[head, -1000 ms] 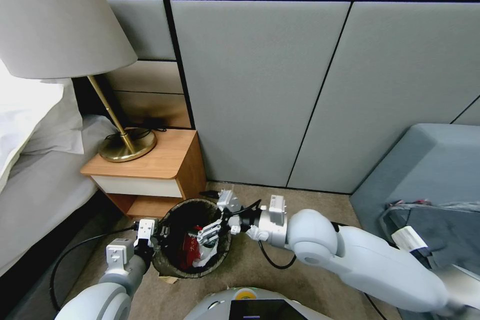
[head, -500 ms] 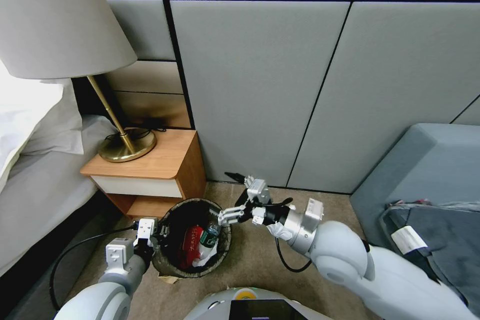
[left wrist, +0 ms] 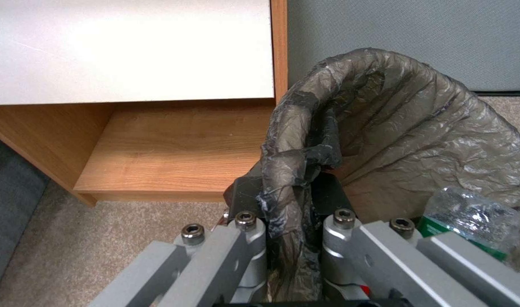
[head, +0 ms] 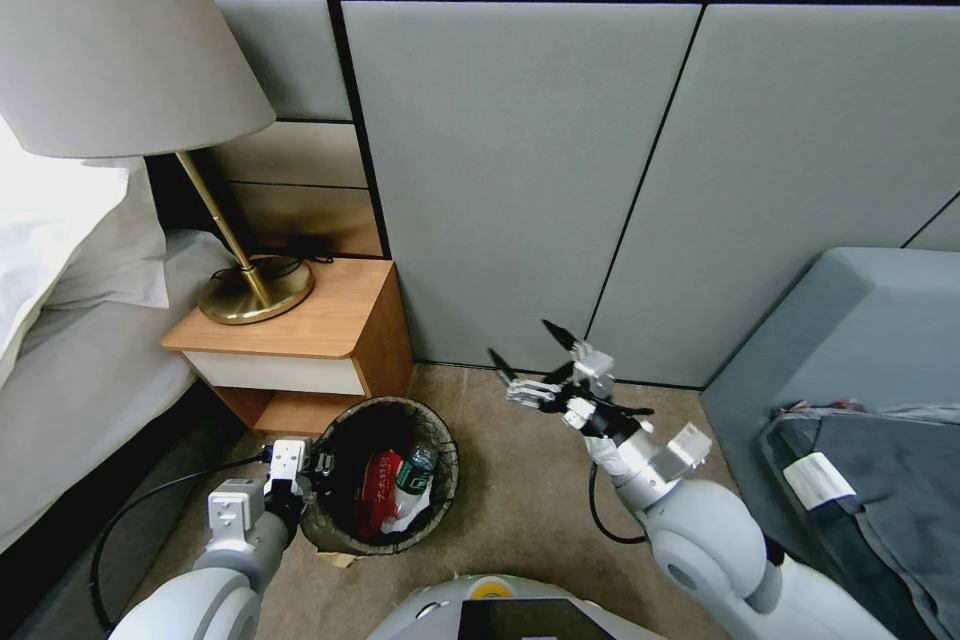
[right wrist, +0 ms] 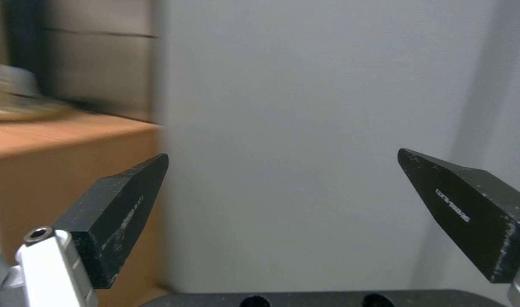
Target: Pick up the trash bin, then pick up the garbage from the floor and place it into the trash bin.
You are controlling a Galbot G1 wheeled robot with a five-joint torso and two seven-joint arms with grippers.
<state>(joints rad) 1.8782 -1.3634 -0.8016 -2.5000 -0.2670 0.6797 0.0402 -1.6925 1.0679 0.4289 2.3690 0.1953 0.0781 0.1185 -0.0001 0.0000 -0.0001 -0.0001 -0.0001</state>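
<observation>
The trash bin [head: 447, 468] has a dark liner and sits on the carpet beside the nightstand. My left gripper [head: 318, 468] is shut on its near-left rim. In the left wrist view the left gripper [left wrist: 288, 204] pinches the folded liner [left wrist: 413, 128] between its fingers. Garbage lies inside the bin: a red wrapper [head: 378, 490], a clear green-labelled bottle [head: 415, 468] [left wrist: 470, 217] and white paper [head: 405, 520]. My right gripper [head: 520, 342] is open and holds nothing, raised right of the bin and close to the grey wall. In the right wrist view the right gripper [right wrist: 283, 170] has its fingers [right wrist: 123, 204] wide apart.
A wooden nightstand [head: 300, 330] [left wrist: 157, 140] with a brass lamp [head: 250, 290] stands behind the bin, and a bed [head: 80, 390] lies to the left. A grey sofa [head: 860, 340] fills the right. Bare carpet [head: 520, 510] lies between bin and sofa. A brown scrap [head: 340, 558] lies by the bin's base.
My right gripper has drawn away from above the bin, to the right toward the wall. The bottle it let go now lies in the bin. The left gripper has kept its hold.
</observation>
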